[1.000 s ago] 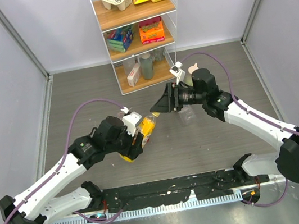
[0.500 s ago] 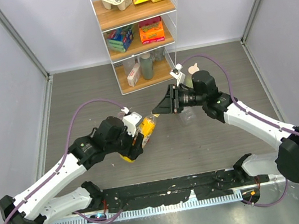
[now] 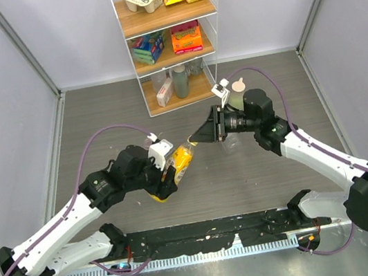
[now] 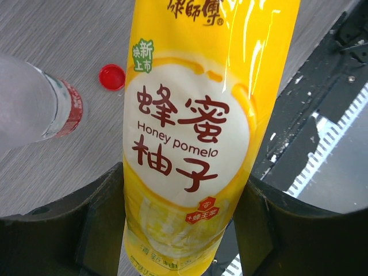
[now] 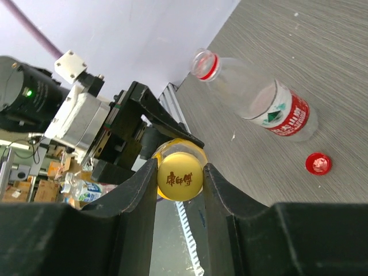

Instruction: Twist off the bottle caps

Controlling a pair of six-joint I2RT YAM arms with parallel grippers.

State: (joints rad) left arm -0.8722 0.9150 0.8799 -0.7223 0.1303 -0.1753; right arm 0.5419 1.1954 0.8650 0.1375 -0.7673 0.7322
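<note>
While clamping the tilted juice bottle (image 4: 190,126) in the left gripper (image 4: 187,224) over the table (image 5: 322,46), pinches its yellow cap (image 5: 179,177) tight in the right gripper (image 3: 196,137). Down on the table: open red-label bottle (image 5: 270,106) standing upright, red cap (image 5: 318,164) near it.

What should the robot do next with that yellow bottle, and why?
Probably twist the right claw to loosen the yellow cap: it is shut on the cap, while the left claw holds the yellow bottle steady.
</note>
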